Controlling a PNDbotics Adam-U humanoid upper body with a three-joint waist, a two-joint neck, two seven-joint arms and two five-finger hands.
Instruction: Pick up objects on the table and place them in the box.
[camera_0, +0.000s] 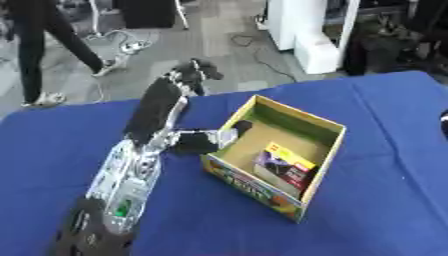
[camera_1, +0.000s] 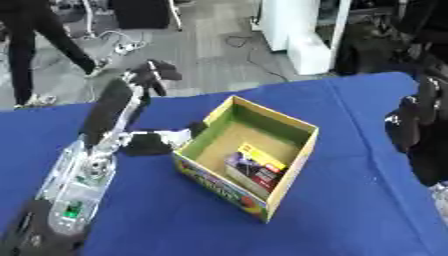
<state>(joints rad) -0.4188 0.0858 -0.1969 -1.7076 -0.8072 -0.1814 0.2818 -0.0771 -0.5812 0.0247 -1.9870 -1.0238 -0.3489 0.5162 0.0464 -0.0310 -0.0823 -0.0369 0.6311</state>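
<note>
An open cardboard box (camera_0: 319, 172) with a yellow rim stands on the blue table (camera_0: 385, 115). A small packet (camera_0: 286, 167), yellow, purple and red, lies inside it by the near wall. The lower finger of my left hand, black with a pale end (camera_0: 199, 141), reaches over the cloth to the box's left wall, its tip at the rim. My left arm rises from the lower left, and the left hand (camera_0: 196, 71) hangs high over the far table edge, left of the box. My right hand (camera_1: 420, 132) shows as a dark shape at the right edge, apart from the box.
Blue cloth covers the table on all sides of the box. Beyond the far edge are a grey floor with cables, a white cabinet (camera_0: 306, 30) and a person's legs (camera_0: 35, 45) at the upper left.
</note>
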